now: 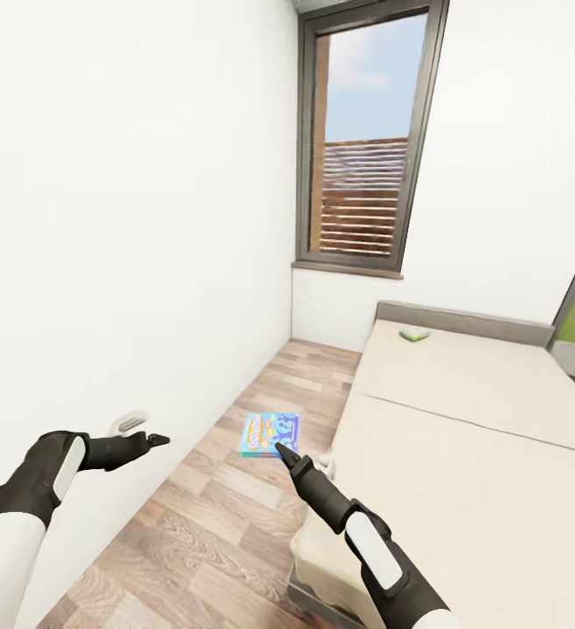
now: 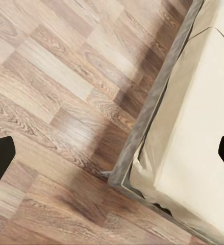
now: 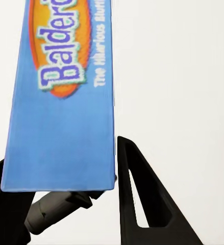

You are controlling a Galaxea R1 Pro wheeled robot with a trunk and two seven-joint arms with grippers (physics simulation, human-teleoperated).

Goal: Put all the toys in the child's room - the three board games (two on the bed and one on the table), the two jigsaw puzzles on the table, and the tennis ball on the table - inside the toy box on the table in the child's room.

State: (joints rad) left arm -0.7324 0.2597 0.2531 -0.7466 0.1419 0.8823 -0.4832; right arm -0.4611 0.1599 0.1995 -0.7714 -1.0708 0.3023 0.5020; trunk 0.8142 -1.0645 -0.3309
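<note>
Blue board game (image 1: 270, 434) with orange logo, beige bed (image 1: 462, 454), brown wood-grain floor (image 1: 209, 533).

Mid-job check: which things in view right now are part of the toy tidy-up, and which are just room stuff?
Part of the job:
- blue board game, held in the right gripper
- white-green board game lying near the head of the bed

Just there:
- window
- wooden floor
- white wall

Both arms have glossy white upper shells running into matte black forearms, each with a pale grey oval panel inset. The left gripper (image 1: 154, 439) and right gripper (image 1: 280, 451) are black, and the right gripper's fingers (image 3: 142, 204) are tapering wedges, one with a slot cut through it.
</note>
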